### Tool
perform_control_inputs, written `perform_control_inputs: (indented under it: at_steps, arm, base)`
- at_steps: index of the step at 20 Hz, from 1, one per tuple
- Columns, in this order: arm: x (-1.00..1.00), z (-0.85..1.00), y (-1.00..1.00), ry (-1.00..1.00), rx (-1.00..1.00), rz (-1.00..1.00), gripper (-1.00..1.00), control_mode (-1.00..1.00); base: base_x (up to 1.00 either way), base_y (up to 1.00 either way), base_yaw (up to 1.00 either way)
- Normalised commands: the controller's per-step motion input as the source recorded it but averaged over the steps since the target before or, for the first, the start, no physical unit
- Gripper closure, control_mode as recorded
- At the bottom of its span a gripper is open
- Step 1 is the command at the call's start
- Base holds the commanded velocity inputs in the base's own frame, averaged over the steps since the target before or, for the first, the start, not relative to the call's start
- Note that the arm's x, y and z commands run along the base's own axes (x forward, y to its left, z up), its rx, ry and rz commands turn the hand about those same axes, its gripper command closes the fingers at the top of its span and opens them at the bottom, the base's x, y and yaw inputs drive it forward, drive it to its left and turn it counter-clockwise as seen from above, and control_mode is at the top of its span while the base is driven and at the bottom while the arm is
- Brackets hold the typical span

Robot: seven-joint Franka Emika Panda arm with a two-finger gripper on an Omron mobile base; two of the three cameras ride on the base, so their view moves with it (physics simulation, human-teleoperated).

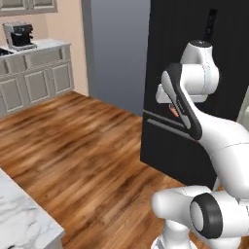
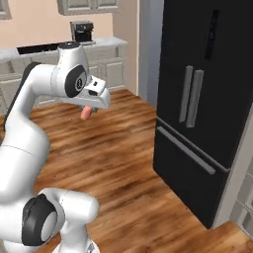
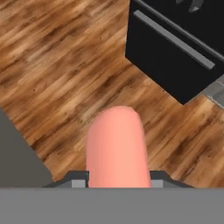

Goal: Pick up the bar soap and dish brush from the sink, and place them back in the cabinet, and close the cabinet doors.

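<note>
Left base view: the arm (image 1: pixel 194 102) was folded up in front of the black fridge (image 1: pixel 194 58), with just a sliver of salmon-orange soap (image 1: pixel 173 111) peeking out by the hand. Right base view: the soap (image 2: pixel 86 113) hung under the gripper (image 2: pixel 89 111), up in the air over the wood floor (image 2: pixel 123 163). Hand view: the soap (image 3: pixel 116 148) was a smooth, rounded pinkish-orange block, clamped between the jaws.
</note>
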Motion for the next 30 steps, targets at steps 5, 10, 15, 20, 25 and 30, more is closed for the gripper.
perform_control_inputs:
  at_steps: [5,10,15,20,25,30]
  arm:
    - [0.00,0.00,0.00,0.00,0.00,0.00,1.00,1.00]
    - [0.00,0.00,0.00,0.00,0.00,0.00,1.00,1.00]
    - [0.00,0.00,0.00,0.00,0.00,0.00,1.00,1.00]
    - [0.00,0.00,0.00,0.00,0.00,0.00,1.00,1.00]
    - [0.00,0.00,0.00,0.00,0.00,0.00,1.00,1.00]
    - [0.00,0.00,0.00,0.00,0.00,0.00,1.00,1.00]
  base:
    - [0.24,-0.28,-0.50]
    - [0.23,-0.29,-0.50]
    - [0.18,-0.31,-0.49]
    - [0.16,-0.31,-0.47]
    - [0.14,-0.33,-0.45]
    - [0.16,-0.35,-0.41]
